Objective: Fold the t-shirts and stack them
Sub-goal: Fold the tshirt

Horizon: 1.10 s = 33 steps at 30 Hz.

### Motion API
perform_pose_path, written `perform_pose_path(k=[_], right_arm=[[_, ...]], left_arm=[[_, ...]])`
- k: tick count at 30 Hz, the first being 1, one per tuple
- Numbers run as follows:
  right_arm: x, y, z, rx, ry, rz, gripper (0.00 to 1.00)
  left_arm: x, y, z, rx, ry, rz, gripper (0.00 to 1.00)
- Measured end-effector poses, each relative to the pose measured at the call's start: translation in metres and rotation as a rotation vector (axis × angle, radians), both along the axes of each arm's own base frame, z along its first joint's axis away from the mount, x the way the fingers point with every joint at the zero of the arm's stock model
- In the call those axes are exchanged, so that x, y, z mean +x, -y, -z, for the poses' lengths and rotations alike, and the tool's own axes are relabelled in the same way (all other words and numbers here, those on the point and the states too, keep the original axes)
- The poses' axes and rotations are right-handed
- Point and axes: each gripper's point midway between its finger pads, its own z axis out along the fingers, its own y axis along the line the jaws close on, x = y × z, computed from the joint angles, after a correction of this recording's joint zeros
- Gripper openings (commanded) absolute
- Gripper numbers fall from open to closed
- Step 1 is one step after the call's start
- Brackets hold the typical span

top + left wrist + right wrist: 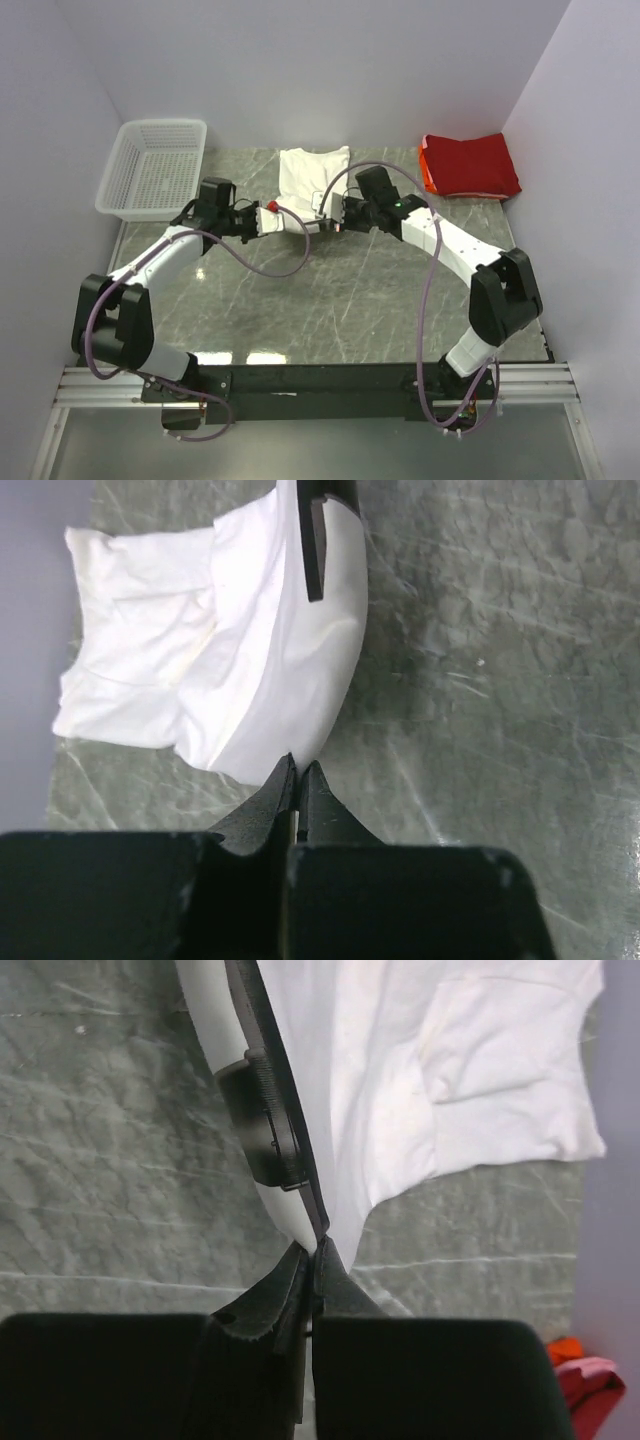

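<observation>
The white t-shirt (305, 178) lies at the back middle of the table, its near edge lifted. My left gripper (264, 222) is shut on the shirt's near left edge; in the left wrist view the cloth (270, 660) rises from the pinched fingertips (297, 767). My right gripper (325, 222) is shut on the near right edge; the cloth shows in the right wrist view (400, 1090) above the closed tips (318, 1250). The two grippers face each other, close together. The red t-shirt (468, 166) lies folded at the back right.
A white mesh basket (153, 166) stands at the back left by the wall. Walls close in the table on left, back and right. The grey marble tabletop (340, 290) lies in front of the grippers. A red corner of cloth shows in the right wrist view (585, 1380).
</observation>
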Motion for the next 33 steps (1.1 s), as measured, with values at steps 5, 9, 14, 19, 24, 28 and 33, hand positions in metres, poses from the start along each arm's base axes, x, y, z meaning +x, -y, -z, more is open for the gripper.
perform_pose_path(k=[5,9,14,19,24,28,33], right_arm=[[-0.002,0.004,-0.018,0.013,0.029,0.011,0.0],[-0.033,0.01,-0.011,-0.006,-0.004,-0.007,0.0],[-0.115,0.015,-0.014,-0.013,-0.085,-0.097,0.0],[-0.168,0.022,-0.067,0.109,-0.07,-0.145,0.0],[-0.166,0.019,-0.09,0.141,-0.075,-0.146,0.0],[-0.143,0.022,-0.057,0.074,-0.158,-0.111,0.0],[-0.107,0.028,-0.025,0.02,-0.242,-0.083,0.0]], left_arm=[[-0.009,-0.001,-0.009,0.0,-0.027,0.013,0.01],[-0.044,-0.001,0.0,0.021,-0.081,0.051,0.01],[-0.122,0.002,-0.016,0.012,-0.138,0.151,0.01],[-0.176,-0.001,-0.068,-0.08,-0.138,0.195,0.0],[-0.175,0.002,-0.095,-0.112,-0.165,0.18,0.0],[-0.149,0.003,-0.069,-0.079,-0.282,0.115,0.0],[-0.117,0.003,-0.042,-0.055,-0.366,0.066,0.0]])
